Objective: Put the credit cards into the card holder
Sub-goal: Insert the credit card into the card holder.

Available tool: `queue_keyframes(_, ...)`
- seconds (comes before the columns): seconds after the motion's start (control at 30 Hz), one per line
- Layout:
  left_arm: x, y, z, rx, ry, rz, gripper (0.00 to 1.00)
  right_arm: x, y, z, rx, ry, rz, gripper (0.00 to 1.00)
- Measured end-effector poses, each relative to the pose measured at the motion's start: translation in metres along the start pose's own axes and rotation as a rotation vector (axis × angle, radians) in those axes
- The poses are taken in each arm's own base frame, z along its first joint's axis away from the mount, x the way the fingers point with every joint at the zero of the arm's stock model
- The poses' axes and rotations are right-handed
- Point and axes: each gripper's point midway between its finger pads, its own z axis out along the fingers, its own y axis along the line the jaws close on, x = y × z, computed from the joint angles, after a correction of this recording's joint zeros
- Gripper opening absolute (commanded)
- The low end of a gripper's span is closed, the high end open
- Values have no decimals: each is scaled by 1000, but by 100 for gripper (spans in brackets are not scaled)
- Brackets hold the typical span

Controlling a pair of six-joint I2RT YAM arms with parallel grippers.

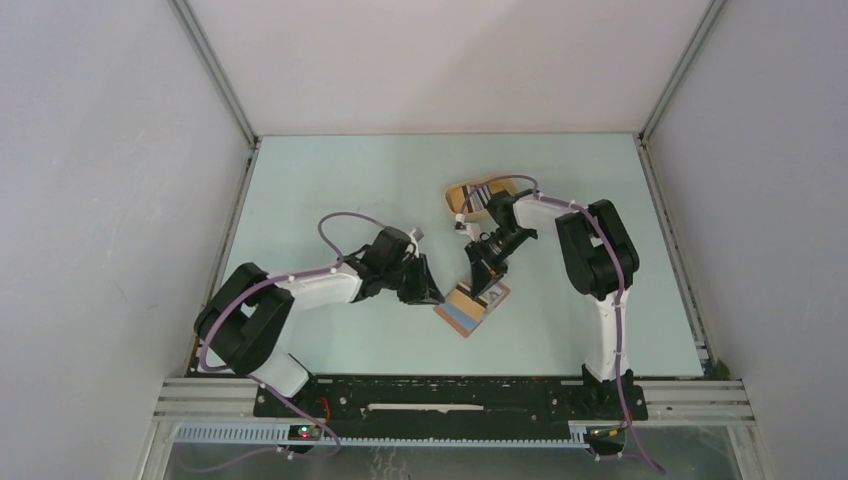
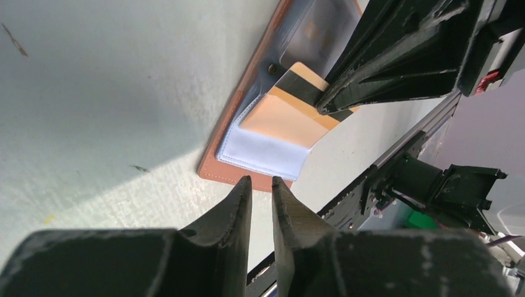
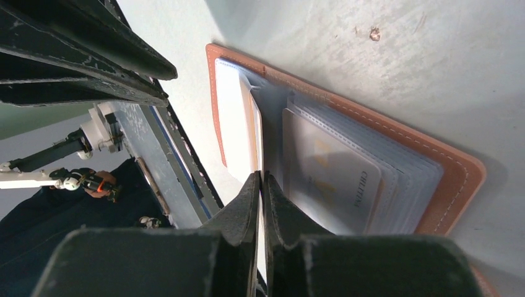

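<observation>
Gripper on my left arm point(image 2: 260, 181) hovers just left of the card holder point(image 2: 213, 162), its fingers almost together with nothing between them. I see the card holder lying open on the bench point(image 1: 330, 190), about midway across and closer to the near edge. An orange credit card point(image 2: 288, 114) with a dark stripe has its lower end in the holder's white pocket, and the right gripper point(image 3: 260, 179) is clamped on it. Toward the far edge, right of centre, sits the yellow tray point(image 1: 455, 192).
</observation>
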Motion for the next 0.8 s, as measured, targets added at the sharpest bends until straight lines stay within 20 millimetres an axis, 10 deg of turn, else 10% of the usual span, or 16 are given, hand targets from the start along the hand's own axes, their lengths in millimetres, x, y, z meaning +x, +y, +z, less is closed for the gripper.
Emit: queue_keyframes(0.8, 49, 15, 20, -23, 180, -49, 20, 2, 0, 6, 15, 17, -8, 18)
